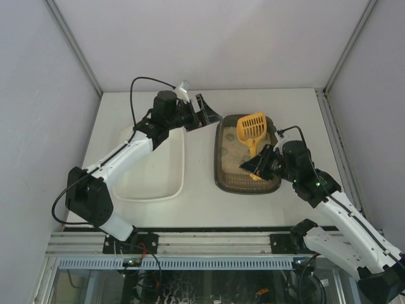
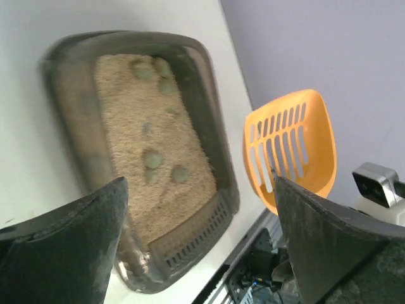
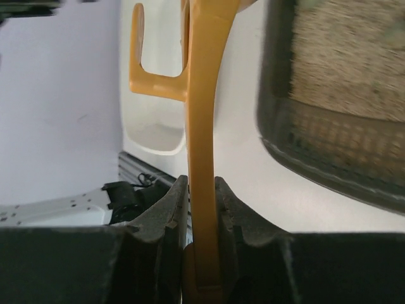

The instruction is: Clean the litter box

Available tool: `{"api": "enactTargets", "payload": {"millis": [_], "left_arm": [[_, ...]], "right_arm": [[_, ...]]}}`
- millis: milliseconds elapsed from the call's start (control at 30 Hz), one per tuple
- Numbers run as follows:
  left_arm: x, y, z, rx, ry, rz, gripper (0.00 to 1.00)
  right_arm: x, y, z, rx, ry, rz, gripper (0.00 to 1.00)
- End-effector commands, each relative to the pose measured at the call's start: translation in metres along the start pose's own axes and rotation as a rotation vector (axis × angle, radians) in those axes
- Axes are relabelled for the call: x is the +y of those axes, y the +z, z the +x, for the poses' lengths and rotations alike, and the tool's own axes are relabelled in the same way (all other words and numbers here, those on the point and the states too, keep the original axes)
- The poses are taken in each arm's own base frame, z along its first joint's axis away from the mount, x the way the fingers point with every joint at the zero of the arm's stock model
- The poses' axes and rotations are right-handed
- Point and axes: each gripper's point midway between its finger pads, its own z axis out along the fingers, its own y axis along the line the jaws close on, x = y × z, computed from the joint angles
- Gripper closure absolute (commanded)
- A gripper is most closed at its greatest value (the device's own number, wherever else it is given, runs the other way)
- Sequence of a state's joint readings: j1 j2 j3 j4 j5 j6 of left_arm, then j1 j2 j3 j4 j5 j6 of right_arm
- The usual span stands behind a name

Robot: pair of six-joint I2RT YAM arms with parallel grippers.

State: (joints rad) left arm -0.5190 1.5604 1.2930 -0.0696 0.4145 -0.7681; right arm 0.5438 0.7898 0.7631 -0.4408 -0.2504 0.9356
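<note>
The litter box [image 1: 247, 172], a dark brown-grey tray of pale sandy litter, lies right of the table's middle. In the left wrist view several greenish-grey clumps [image 2: 152, 158] sit in the litter box [image 2: 209, 126]. A yellow slotted scoop [image 1: 252, 126] hangs over the box's far end. My right gripper [image 1: 254, 167] is shut on its handle [image 3: 201, 126] above the box's near end, the pads of the right gripper [image 3: 201, 183] pressed on both sides. My left gripper [image 1: 202, 114] hovers open and empty by the box's far left corner, seen as the left gripper [image 2: 199, 183] with wide-spread jaws.
A white rounded tray [image 1: 178, 183] lies left of the litter box, partly under the left arm, and shows as the white tray [image 3: 155, 136] in the right wrist view. Grey walls enclose the table on three sides. A metal rail [image 1: 209, 239] runs along the near edge.
</note>
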Motion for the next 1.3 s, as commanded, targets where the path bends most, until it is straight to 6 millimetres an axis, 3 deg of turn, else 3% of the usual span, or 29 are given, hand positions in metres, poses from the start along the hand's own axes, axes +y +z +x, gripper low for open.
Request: {"api": "enactTargets", "payload": {"millis": [0, 133, 300, 433, 533, 667, 733, 900, 1167, 1267], "left_arm": [[0.012, -0.049, -0.073, -0.214, -0.056, -0.18, 0.0], [0.051, -0.059, -0.077, -0.306, -0.195, -0.299, 0.0], [0.091, -0.045, -0.056, -0.323, -0.304, -0.401, 0.0], [0.093, -0.021, -0.04, -0.231, -0.247, -0.489, 0.0], [0.098, -0.001, -0.024, -0.168, -0.298, -0.484, 0.0], [0.119, 0.019, -0.009, -0.113, -0.332, -0.52, 0.0], [0.113, 0.034, 0.006, -0.061, -0.34, -0.509, 0.0], [0.114, 0.057, 0.019, 0.01, -0.363, -0.492, 0.01], [0.111, 0.075, 0.029, 0.058, -0.375, -0.472, 0.01], [0.115, 0.079, 0.032, 0.068, -0.377, -0.476, 0.01]], "right_arm": [[-0.041, -0.019, 0.015, 0.118, 0.032, 0.248, 1.0], [-0.064, -0.016, 0.023, 0.251, 0.041, 0.369, 1.0], [-0.073, 0.007, 0.005, 0.353, 0.009, 0.454, 1.0], [-0.086, 0.027, -0.014, 0.388, -0.01, 0.512, 1.0], [-0.093, 0.042, -0.024, 0.386, -0.012, 0.507, 1.0], [-0.106, 0.06, -0.02, 0.437, 0.013, 0.502, 1.0], [-0.108, 0.068, -0.019, 0.447, 0.016, 0.492, 1.0], [-0.111, 0.086, -0.024, 0.437, 0.011, 0.465, 1.0], [-0.114, 0.113, -0.026, 0.457, 0.018, 0.412, 1.0], [-0.105, 0.123, -0.033, 0.449, 0.014, 0.359, 1.0]]}}
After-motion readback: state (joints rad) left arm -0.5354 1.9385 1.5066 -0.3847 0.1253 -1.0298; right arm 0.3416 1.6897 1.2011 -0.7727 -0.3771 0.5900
